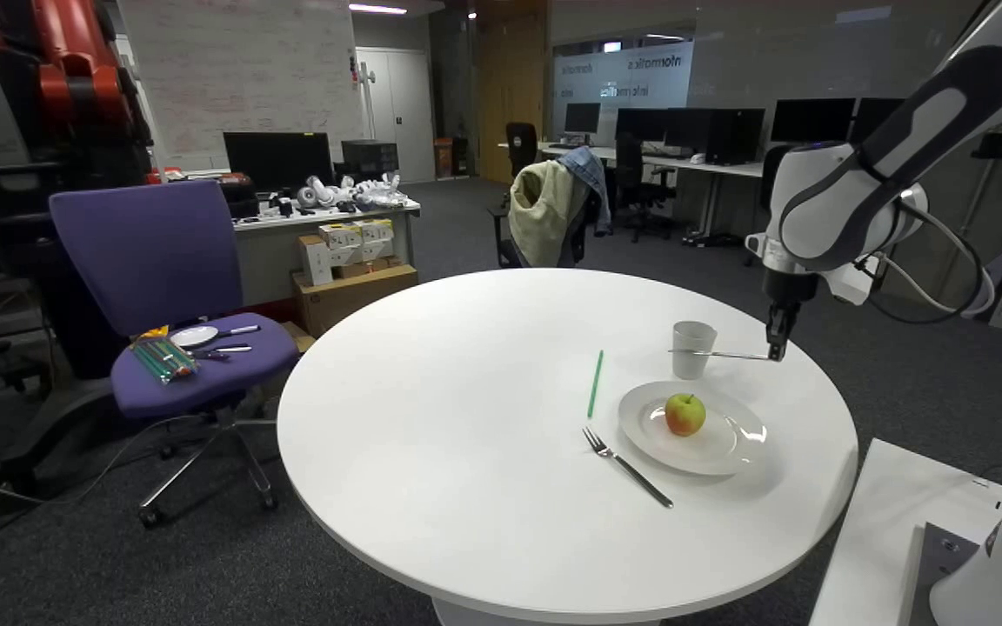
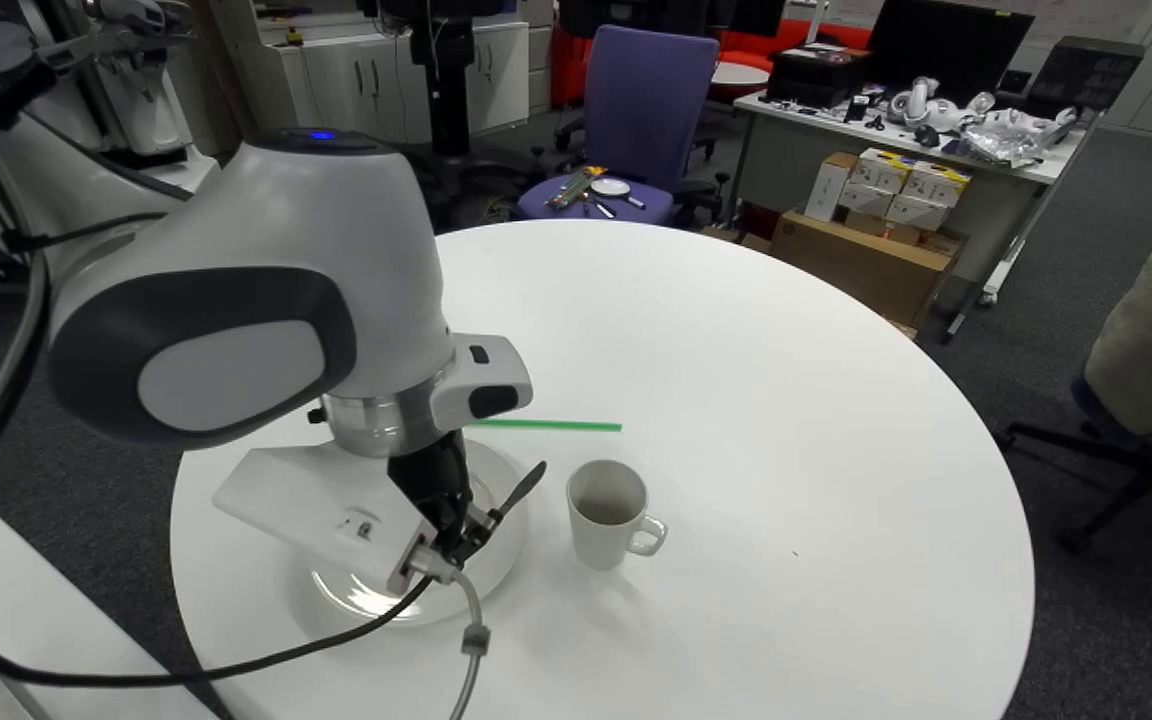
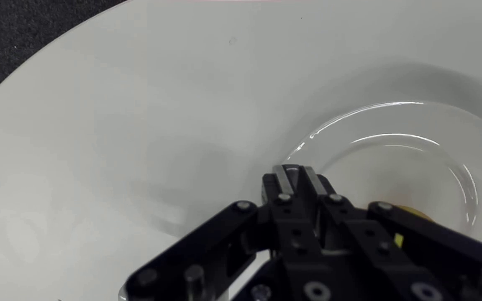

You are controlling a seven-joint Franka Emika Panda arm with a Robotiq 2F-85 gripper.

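Fingers (image 3: 282, 179) of the gripper (image 1: 777, 349) stand narrow, pinched on a slim utensil (image 2: 524, 487), apparently a knife, which juts out sideways from them above the round white table (image 1: 466, 417); below them lies a white plate (image 1: 701, 456) with a red-and-green apple (image 1: 684, 416) on it, partly hidden by the gripper in the wrist view. Off to the side of the fingers a white mug (image 2: 598, 535) stands upright near the utensil; a fork (image 1: 631, 469) and a thin green stick (image 1: 596, 383) lie farther from the fingers than the plate.
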